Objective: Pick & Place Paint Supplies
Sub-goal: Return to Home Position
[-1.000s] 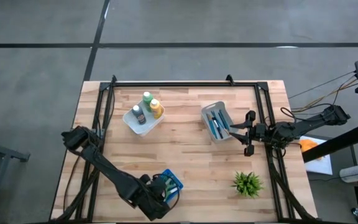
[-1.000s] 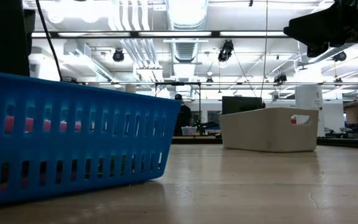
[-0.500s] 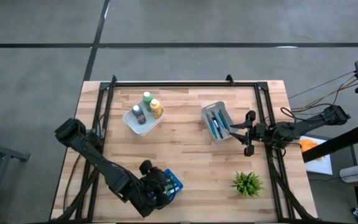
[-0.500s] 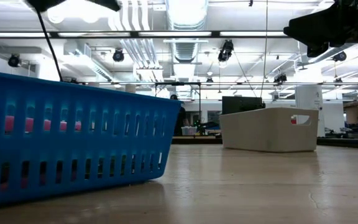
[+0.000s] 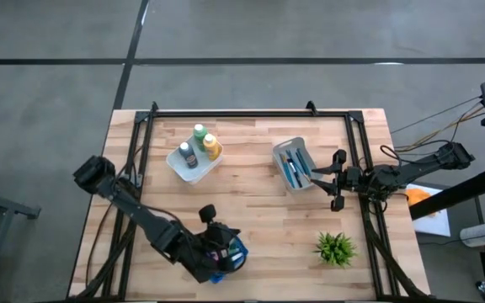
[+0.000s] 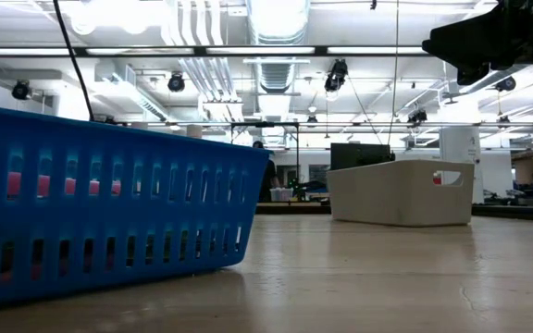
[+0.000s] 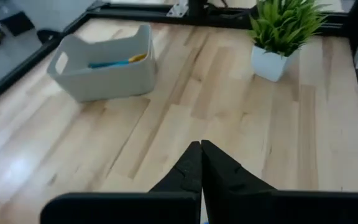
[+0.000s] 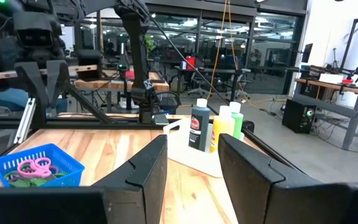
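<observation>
I read left claw [image 7: 201, 149] pinched shut, empty, above blue bin [image 5: 238, 253] at 6 o'clock of counter [image 5: 251, 210]. Right claw [image 8: 192, 152] partly open, empty, at 3 o'clock, just beside grey bin [image 5: 303, 150] holding brushes [image 5: 293, 168]. Bottles [image 5: 199, 145] stand in white tray [image 5: 175, 160] at 11 o'clock.

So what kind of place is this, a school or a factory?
Most likely a robotics lab. Bare ducts and strip lights hang overhead, more workbenches stand behind, and the floor is plain concrete. The left end effector hovers over the blue bin; the right arm waits at the table's side.
</observation>
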### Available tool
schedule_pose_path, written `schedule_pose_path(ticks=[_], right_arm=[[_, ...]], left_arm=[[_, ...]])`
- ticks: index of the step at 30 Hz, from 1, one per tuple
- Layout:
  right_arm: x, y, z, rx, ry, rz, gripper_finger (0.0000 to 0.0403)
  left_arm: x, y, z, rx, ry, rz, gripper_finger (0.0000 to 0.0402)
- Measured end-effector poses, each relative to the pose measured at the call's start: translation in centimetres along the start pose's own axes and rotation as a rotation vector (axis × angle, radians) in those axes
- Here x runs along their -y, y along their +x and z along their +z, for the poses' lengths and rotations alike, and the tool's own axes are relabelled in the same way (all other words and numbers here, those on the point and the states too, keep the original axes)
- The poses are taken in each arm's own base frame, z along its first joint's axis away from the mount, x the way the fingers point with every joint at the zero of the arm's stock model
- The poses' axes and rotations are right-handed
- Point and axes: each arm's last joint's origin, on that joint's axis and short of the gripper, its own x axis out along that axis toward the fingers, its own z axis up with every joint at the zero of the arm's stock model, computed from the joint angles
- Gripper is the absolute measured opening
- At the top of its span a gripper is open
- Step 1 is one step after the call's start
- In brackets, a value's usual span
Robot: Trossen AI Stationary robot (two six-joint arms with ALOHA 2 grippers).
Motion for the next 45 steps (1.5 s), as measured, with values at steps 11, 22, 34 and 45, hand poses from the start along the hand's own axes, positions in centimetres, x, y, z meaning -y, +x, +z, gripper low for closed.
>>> schedule_pose_path(ticks=[11, 22, 34, 45], right_arm=[[0.0, 0.0, 0.0, 0.0, -0.002, 0.0, 0.0143], [0.0, 0.0, 0.0, 0.001, 0.001, 0.0, 0.0143], [0.0, 0.0, 0.0, 0.0, 0.0, 0.0, 0.0143], [0.0, 0.0, 0.0, 0.0, -0.002, 0.0, 0.0143]], left_arm=[[-3.6, 0.1, -1.1, 0.175, 0.045, -0.133, 0.0], [-12.0, -3.6, -5.5, 0.434, 0.216, -0.345, 0.0], [-18.6, -6.6, -11.4, 0.653, 0.226, -0.571, 0.0], [-21.6, -7.4, -15.9, 0.8, 0.253, -0.631, 0.0]])
